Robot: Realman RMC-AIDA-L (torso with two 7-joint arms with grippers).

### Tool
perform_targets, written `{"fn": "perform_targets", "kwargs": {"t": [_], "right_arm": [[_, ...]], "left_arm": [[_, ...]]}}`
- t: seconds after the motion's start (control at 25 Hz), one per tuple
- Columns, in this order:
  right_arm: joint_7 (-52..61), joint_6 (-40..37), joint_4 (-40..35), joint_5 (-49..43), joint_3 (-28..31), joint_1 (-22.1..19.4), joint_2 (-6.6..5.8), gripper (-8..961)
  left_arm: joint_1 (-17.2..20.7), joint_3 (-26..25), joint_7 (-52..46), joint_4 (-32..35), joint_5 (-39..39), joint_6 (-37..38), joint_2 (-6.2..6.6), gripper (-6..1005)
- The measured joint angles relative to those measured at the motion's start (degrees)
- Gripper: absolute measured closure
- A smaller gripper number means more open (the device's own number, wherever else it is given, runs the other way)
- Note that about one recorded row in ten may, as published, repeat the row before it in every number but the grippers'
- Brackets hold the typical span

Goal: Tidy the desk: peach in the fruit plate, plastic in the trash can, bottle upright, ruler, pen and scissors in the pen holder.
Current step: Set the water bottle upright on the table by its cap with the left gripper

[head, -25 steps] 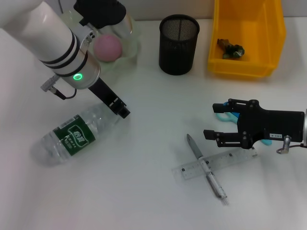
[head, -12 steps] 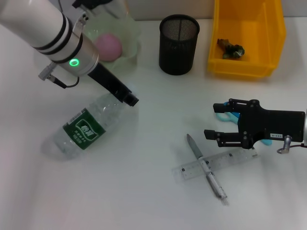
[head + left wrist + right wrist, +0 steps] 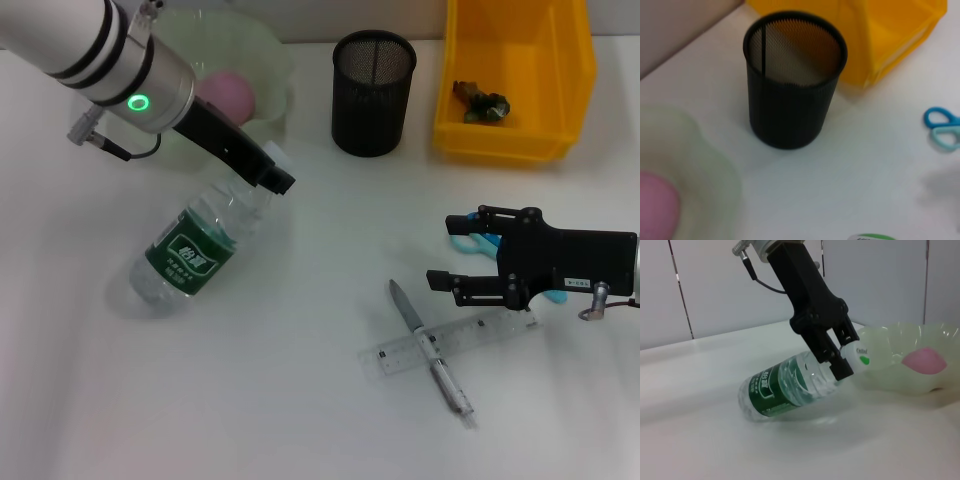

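Item, bottle point(image 3: 190, 255): tilted, neck clamped in our left claw point(image 3: 268, 181), base on the counter point(image 3: 300, 420); we judge it may slip free or strike the fruit plate point(image 3: 262, 50) beside it; right claw point(image 3: 437, 252) parked, apart.

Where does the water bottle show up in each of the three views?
Head view: water bottle at left-centre, tilted, neck held in the left claw.
Left wrist view: only a sliver of its green-marked white cap at the bottom edge.
Right wrist view: centre, tilted, base on the table.
Shared landmark: fruit plate holding the peach.
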Motion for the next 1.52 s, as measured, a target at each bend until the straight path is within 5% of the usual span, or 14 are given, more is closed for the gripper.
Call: {"fn": "perform_targets", "kwargs": {"t": [0.24,1.52], "right_arm": [[0.0,0.0,0.0,0.0,0.0,0.0,0.13,173],[0.0,0.0,0.0,0.4,0.1,0.1,0.56,172]], "left_arm": [[0.7,-6.1,3.9,1.1,-2.0,1.8,0.17,557],[8.5,-14.2,9.4,11.7,-11.2,5.2,0.66,558]]}}
